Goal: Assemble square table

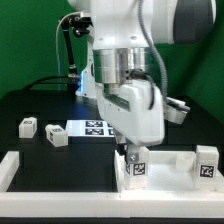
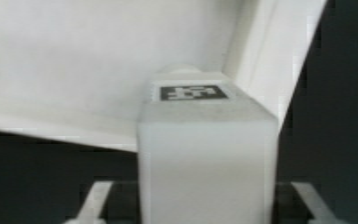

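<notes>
The arm points straight down, wrist vertical, its pincer (image 1: 132,156) lowered. Both fingers (image 2: 98,203) show, one each side, but the grip is unclear.

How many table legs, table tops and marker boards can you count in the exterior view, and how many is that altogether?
Table legs: 4
Square table top: 1
Marker board: 1
Total: 6

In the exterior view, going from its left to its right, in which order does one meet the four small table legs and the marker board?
Left to right: first leg → second leg → marker board → third leg → fourth leg.
</notes>
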Robot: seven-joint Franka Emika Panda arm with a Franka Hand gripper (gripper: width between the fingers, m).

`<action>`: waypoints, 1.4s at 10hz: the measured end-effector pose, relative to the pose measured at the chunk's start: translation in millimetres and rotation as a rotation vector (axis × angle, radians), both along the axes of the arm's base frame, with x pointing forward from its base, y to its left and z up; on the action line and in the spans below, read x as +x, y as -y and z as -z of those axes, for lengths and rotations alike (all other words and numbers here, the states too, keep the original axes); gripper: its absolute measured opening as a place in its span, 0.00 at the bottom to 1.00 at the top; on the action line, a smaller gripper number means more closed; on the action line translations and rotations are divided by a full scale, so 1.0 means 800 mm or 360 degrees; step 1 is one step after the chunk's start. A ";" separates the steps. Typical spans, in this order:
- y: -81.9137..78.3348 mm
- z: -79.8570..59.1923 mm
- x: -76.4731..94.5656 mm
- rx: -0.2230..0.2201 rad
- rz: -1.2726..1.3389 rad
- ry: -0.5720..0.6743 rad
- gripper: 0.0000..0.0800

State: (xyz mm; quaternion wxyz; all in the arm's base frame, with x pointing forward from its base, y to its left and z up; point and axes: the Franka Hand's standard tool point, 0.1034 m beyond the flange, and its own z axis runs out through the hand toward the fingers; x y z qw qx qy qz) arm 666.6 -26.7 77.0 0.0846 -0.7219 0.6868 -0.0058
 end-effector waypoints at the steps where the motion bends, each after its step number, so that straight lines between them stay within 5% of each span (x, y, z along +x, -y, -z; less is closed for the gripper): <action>1: -0.001 -0.001 -0.001 0.0038 0.0129 -0.0039 0.36; 3: -0.002 -0.001 -0.002 0.0049 0.0203 -0.0061 0.36; 5: -0.003 0.000 -0.001 0.0046 0.0167 -0.0057 0.71; 7: -0.012 0.002 0.004 -0.0024 -0.0408 0.0031 0.79; 10: -0.017 0.005 0.000 -0.0079 -0.0653 0.0080 0.81; 14: -0.035 0.005 0.000 -0.0332 -0.1859 0.0090 0.81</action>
